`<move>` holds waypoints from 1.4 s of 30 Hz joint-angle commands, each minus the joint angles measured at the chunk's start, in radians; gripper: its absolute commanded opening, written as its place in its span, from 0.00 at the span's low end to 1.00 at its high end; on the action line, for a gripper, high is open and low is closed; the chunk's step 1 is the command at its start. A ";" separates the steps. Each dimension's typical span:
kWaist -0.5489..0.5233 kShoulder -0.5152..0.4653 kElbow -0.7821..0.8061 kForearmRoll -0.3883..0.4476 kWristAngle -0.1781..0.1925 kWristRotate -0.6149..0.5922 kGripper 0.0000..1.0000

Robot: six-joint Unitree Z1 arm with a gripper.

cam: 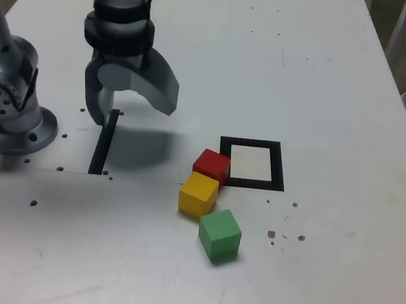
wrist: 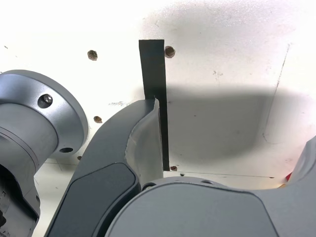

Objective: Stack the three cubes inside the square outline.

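The pincer [cam: 135,116] stood wide open above the tabletop [cam: 324,248], with nothing between its fingers. Its spread looked ample for a cube, which suggested readiness for a first grasp, though no cube lay beneath it. Under it was only the straight black strip [cam: 104,143], close to the finger on the exterior view's left; that mark seemed to have no part in the job.

All three cubes lay off to the pincer's right in the exterior view and nearer the camera. The red cube [cam: 212,166] was the closest to it, at the near left corner of the square outline [cam: 281,167], seeming to overlap the black border. The yellow cube [cam: 198,195] sat against or just beside the red one, and the green cube [cam: 220,235] lay farthest from the pincer, turned at an angle near the yellow. The wrist view caught merely a scrap of red and yellow past one finger.

The outline's pale middle, beyond the red cube from the pincer, held nothing, so stacking had everything left to do. The green, looking slightly larger and standing freest, would probably have made the sensible base. The red and yellow, being so close together, left little room for a finger between them and risked being nudged.
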 commanded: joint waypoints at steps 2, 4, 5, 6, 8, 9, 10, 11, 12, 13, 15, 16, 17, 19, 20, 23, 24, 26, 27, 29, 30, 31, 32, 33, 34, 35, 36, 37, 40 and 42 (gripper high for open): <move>-0.001 0.007 0.004 -0.001 0.005 0.002 1.00; -0.001 0.008 0.005 -0.001 0.008 0.002 1.00; -0.001 0.007 0.005 -0.002 0.008 0.002 1.00; -0.001 0.007 0.005 -0.002 0.009 0.002 1.00; -0.001 0.007 0.004 -0.002 0.009 0.002 1.00; -0.001 0.006 0.004 -0.003 0.009 0.002 1.00; -0.001 0.006 0.004 -0.004 0.009 0.002 1.00; -0.001 0.006 0.004 -0.005 0.010 0.002 1.00; -0.001 0.006 0.003 -0.006 0.011 0.002 1.00; -0.001 0.006 0.002 -0.007 0.013 0.002 1.00; -0.003 0.007 -0.001 -0.009 0.017 0.002 1.00; -0.007 0.008 -0.004 -0.009 0.021 0.002 1.00; -0.013 0.009 -0.008 -0.009 0.025 0.002 1.00; -0.032 0.010 -0.019 -0.009 0.035 0.001 1.00; -0.044 0.011 -0.026 -0.008 0.039 0.000 1.00; -0.077 0.018 -0.054 -0.003 0.053 -0.001 1.00; -0.086 0.022 -0.066 0.001 0.056 0.000 1.00; -0.100 0.031 -0.090 0.012 0.058 0.002 0.99; -0.110 0.039 -0.106 0.021 0.058 0.005 0.99; -0.126 0.051 -0.132 0.030 0.056 0.013 0.99; -0.135 0.057 -0.144 0.033 0.054 0.018 0.99; -0.145 0.064 -0.156 0.036 0.054 0.023 0.99; -0.155 0.070 -0.169 0.037 0.053 0.029 0.99; -0.166 0.077 -0.183 0.038 0.054 0.036 0.99; -0.176 0.084 -0.196 0.038 0.057 0.043 0.99; -0.188 0.090 -0.210 0.039 0.061 0.048 0.99; -0.200 0.097 -0.223 0.039 0.065 0.053 0.99; -0.212 0.105 -0.234 0.039 0.070 0.057 0.99; -0.253 0.131 -0.263 0.036 0.086 0.063 0.99; -0.278 0.151 -0.275 0.031 0.093 0.065 0.99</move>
